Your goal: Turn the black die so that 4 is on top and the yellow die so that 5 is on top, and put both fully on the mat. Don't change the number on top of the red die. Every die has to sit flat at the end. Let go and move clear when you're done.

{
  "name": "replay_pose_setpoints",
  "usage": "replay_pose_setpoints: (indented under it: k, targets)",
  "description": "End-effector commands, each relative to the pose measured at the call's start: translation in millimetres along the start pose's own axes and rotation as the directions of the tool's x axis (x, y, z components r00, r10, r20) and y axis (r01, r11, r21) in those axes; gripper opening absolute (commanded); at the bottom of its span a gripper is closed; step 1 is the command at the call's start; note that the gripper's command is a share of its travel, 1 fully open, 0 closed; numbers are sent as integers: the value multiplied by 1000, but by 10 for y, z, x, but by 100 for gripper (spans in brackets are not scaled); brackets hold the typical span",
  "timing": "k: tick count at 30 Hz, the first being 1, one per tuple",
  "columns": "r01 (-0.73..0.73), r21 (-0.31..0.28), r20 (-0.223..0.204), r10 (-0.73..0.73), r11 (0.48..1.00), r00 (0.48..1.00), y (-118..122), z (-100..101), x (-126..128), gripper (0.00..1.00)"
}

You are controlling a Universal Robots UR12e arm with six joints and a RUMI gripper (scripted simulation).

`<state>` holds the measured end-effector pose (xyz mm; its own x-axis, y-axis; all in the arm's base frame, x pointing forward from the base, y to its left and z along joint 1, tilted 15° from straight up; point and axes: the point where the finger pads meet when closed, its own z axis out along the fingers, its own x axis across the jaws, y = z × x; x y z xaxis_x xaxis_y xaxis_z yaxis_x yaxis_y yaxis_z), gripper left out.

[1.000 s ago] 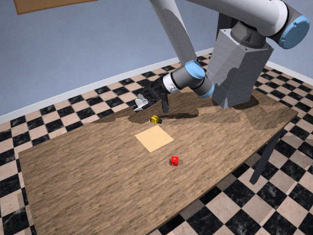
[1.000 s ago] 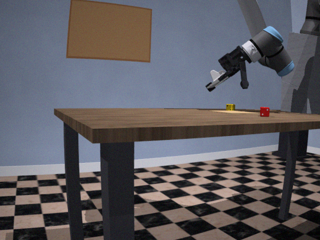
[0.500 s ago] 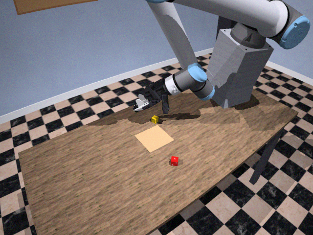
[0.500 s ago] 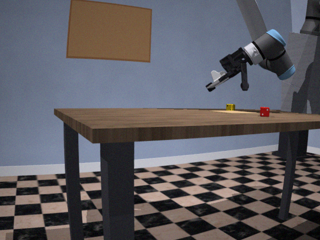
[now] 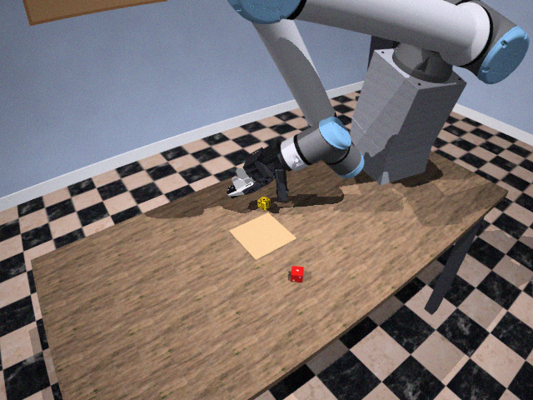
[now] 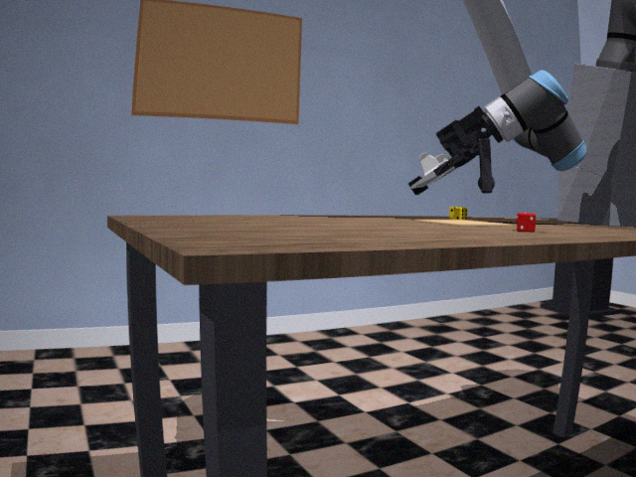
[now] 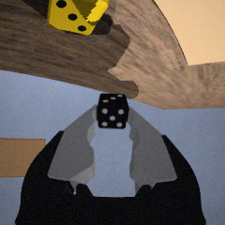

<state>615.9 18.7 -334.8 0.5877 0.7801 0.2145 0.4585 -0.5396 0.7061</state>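
Note:
My gripper (image 7: 112,107) is shut on the black die (image 7: 112,111), held between the fingertips with a five-pip face toward the wrist camera. The gripper (image 5: 234,190) lies almost level in the air above the table's far edge, left of the yellow die; it also shows in the exterior view (image 6: 418,186). The yellow die (image 5: 263,202) sits flat on the wood just beyond the mat's far corner, and shows in the wrist view (image 7: 75,14) and in the exterior view (image 6: 457,212). The tan mat (image 5: 261,236) lies mid-table. The red die (image 5: 296,273) sits on the wood in front of the mat.
The robot's grey base (image 5: 404,116) stands on the table's far right part. The arm's wrist joint (image 5: 326,148) hangs low over the table behind the yellow die. The table's far edge runs just beyond the gripper.

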Motion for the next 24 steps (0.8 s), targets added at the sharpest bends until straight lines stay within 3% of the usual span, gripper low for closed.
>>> replay_pose_setpoints:
  k: [1, 11, 24]
  targets:
    - [0, -1, 0, 0, 1000, 1000, -100, 74, 2, 10]
    - [0, -1, 0, 0, 1000, 1000, -308, 220, 2, 10]
    - [0, -1, 0, 0, 1000, 1000, -329, 235, 2, 10]
